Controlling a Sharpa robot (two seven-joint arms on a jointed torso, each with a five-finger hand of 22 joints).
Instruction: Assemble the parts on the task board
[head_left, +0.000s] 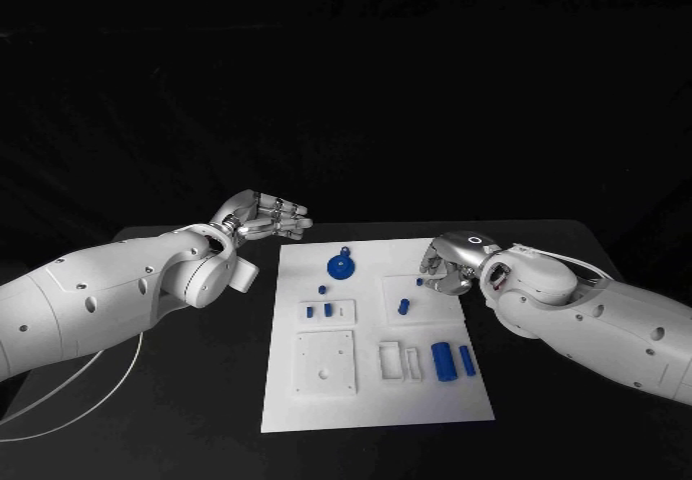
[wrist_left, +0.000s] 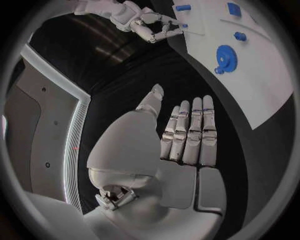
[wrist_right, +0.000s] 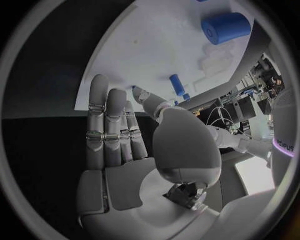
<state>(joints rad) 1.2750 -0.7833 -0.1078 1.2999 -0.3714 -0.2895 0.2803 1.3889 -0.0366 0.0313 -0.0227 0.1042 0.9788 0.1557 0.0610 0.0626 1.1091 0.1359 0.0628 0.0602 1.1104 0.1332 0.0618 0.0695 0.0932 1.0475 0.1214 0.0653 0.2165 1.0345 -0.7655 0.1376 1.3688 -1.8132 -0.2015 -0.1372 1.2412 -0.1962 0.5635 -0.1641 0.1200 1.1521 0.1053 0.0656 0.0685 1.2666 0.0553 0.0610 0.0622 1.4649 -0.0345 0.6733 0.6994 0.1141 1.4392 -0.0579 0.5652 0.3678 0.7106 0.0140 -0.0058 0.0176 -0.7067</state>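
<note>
Lying on the task board (head_left: 433, 395): one gear (head_left: 340, 265), two cylinders (head_left: 453, 360).

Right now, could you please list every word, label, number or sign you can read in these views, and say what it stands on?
"sharpa" on the robot's body; no readable text on the task board, the blue parts such as the gear and cylinder, or either hand, left and right.

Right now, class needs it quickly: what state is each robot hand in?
Left hand: open, fingers straight, holding nothing, off the task board.
Right hand: open, fingers extended, holding nothing, at the board's edge.
</note>
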